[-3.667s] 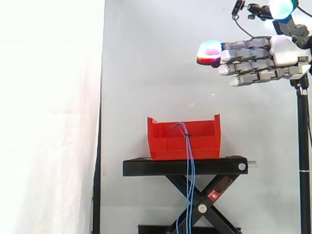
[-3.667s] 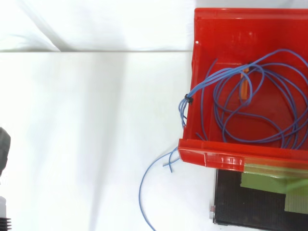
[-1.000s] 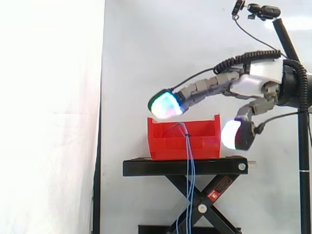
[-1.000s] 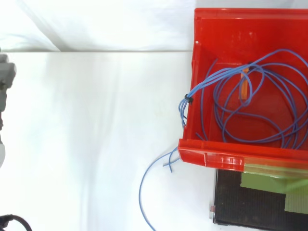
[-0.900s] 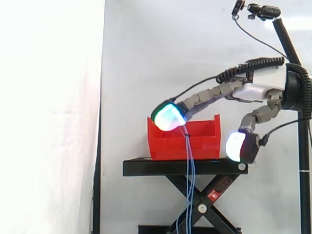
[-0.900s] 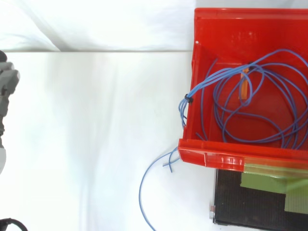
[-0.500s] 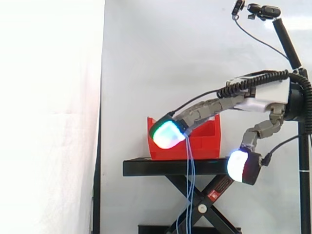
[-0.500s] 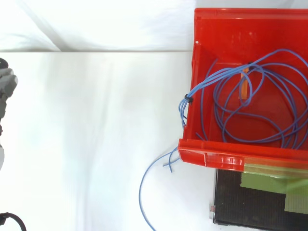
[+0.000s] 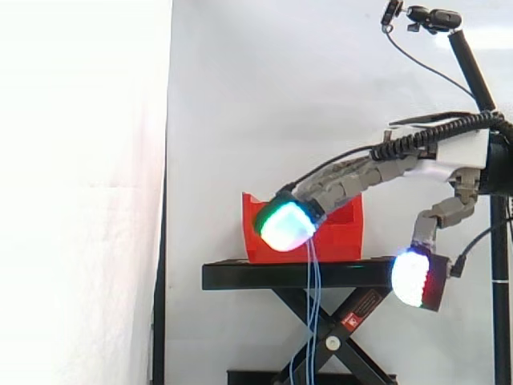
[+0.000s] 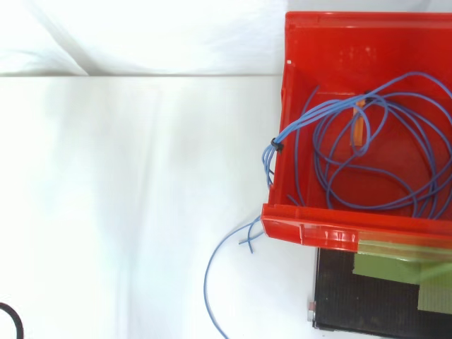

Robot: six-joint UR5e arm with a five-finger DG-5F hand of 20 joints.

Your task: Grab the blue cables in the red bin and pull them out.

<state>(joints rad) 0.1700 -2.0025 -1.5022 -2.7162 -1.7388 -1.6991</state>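
Nearest, the hand point(image 9: 446, 156) hangs with fingers point(image 9: 345, 183) stretched nearly straight, thumb well apart, pinching nothing. Closing here would likely grasp air, since it seems short of the thin blue cables point(image 10: 332, 162). Behind, these coil inside the red plastic bin point(image 10: 305, 230) on the black scissor stand point(image 9: 304, 275), draping over its near wall, apart from the fingers.

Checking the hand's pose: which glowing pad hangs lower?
The white pad, at the stand's right end; the green pad sits higher, before the bin.
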